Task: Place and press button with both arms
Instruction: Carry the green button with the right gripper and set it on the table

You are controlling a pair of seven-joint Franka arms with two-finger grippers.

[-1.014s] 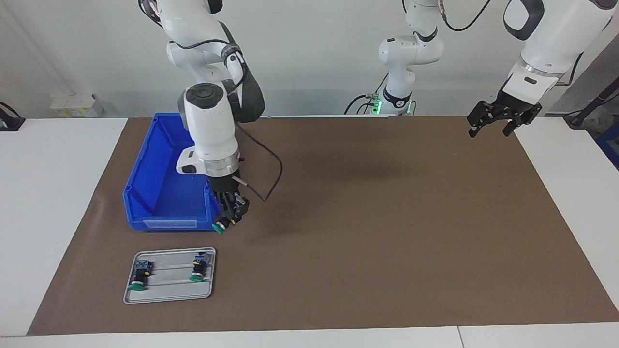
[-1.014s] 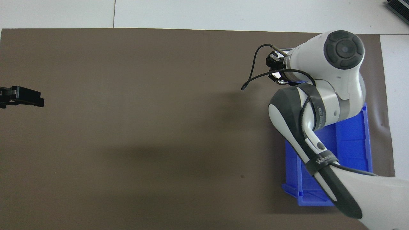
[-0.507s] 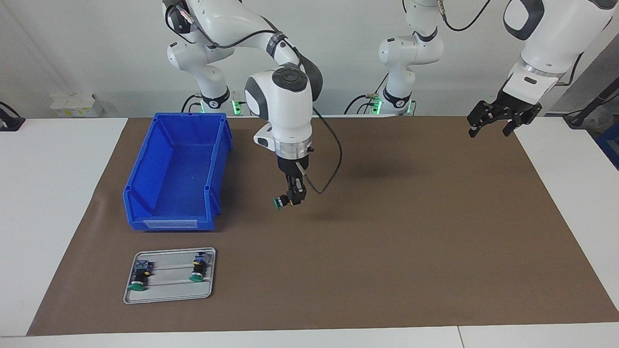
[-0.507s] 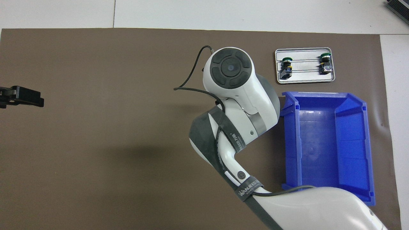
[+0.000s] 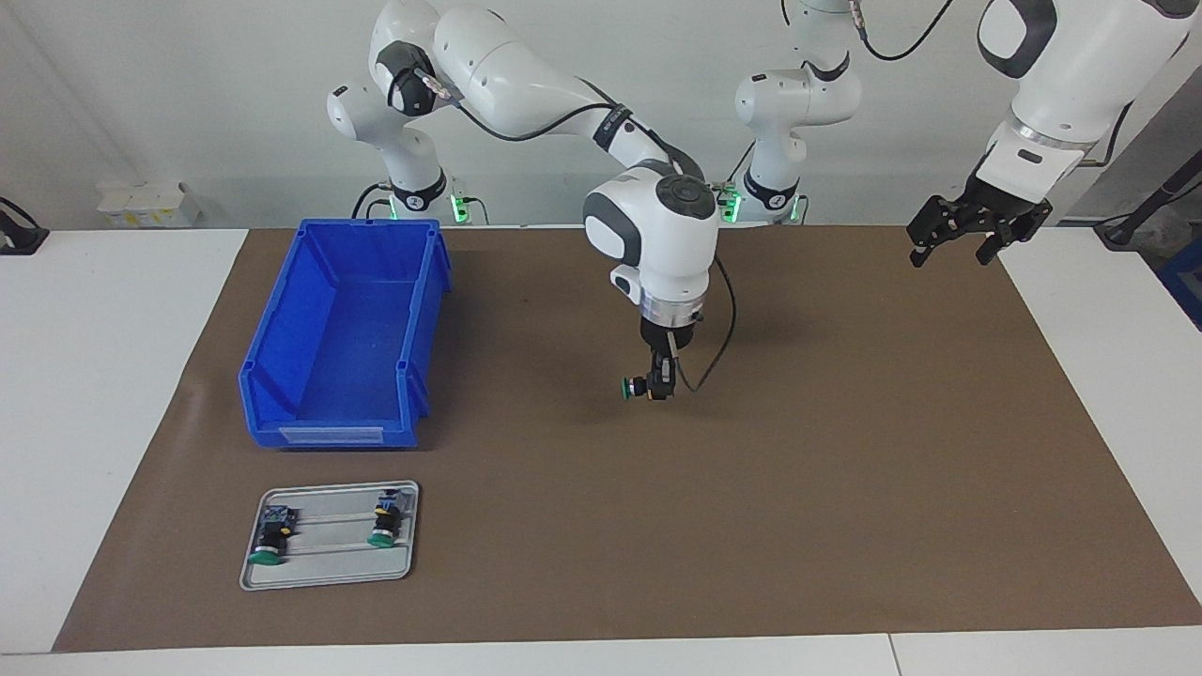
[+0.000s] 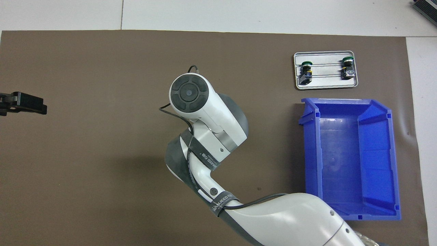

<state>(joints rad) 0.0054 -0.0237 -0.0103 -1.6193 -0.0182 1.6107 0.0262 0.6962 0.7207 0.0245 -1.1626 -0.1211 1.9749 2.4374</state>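
My right gripper (image 5: 657, 387) is shut on a button (image 5: 630, 388), a green cap on a black body that lies sideways with the cap toward the blue bin. It hangs low over the middle of the brown mat (image 5: 845, 469). In the overhead view the right arm's wrist (image 6: 191, 99) hides both the gripper and the button. My left gripper (image 5: 950, 253) waits, raised and open, over the mat's edge at the left arm's end, and only its tip (image 6: 30, 102) shows from overhead.
A blue bin (image 5: 319, 434) (image 6: 310, 157) stands with nothing in it at the right arm's end. Farther from the robots lies a grey tray (image 5: 329, 575) (image 6: 326, 85) with two more buttons (image 5: 269, 545) (image 5: 383, 526) on it.
The right arm has swung from the bin's corner to the mat's middle, carrying the button with it. The left arm has not moved.
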